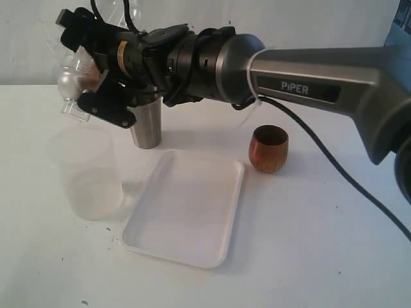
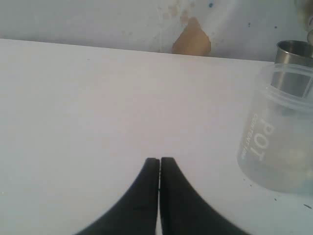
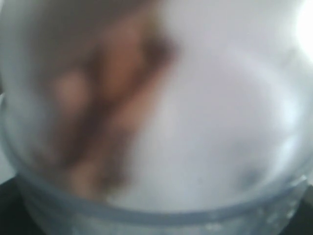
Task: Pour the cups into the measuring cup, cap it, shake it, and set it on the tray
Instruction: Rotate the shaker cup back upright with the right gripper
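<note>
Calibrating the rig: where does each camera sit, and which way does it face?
Exterior: off the arms, angled down at the tray; shows the right arm, right fingers holding a clear vessel.
Left wrist: looks along the table past shut left fingers.
Right wrist: the blurred clear vessel fills it.
Shared: exterior and left wrist see the measuring cup.

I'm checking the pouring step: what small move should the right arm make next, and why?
Probably keep the right gripper tipped so the clear vessel it holds empties into the measuring cup. The vessel's narrow end appears to hang just above the cup's mouth, which is open and uncapped.
</note>
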### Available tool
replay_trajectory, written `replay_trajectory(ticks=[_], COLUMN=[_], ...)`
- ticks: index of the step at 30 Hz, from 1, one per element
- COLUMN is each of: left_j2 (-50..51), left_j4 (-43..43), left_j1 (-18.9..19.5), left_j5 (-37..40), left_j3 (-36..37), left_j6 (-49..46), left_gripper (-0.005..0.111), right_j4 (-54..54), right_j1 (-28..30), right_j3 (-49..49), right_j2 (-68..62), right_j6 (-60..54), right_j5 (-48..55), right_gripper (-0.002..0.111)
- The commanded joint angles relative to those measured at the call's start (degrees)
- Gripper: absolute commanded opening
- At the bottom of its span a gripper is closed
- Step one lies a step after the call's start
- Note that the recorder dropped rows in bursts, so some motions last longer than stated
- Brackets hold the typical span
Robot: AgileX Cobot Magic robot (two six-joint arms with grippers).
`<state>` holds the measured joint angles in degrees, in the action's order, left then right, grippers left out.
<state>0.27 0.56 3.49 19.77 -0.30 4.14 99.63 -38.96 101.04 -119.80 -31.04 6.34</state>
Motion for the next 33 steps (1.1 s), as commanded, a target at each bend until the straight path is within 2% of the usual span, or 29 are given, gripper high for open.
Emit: replay_trajectory(ticks=[1, 33], left_j2=[-0.3, -0.3], left_j4=[-0.1, -0.1], left_j1=[-0.2, -0.2], left_j5=[-0.5, -0.5], left_j3=[0.3, 0.3], left_j6=[-0.1, -0.1], left_gripper=[0.001, 0.001], right_j4=[0.3, 0.3], right_j1=[0.0, -2.9], right_j3=[0.8, -0.5], right_j2=[0.7, 0.3], right_j6=[-0.2, -4.8], right_j5=[0.2, 1.0], right_gripper=[0.0, 0.0])
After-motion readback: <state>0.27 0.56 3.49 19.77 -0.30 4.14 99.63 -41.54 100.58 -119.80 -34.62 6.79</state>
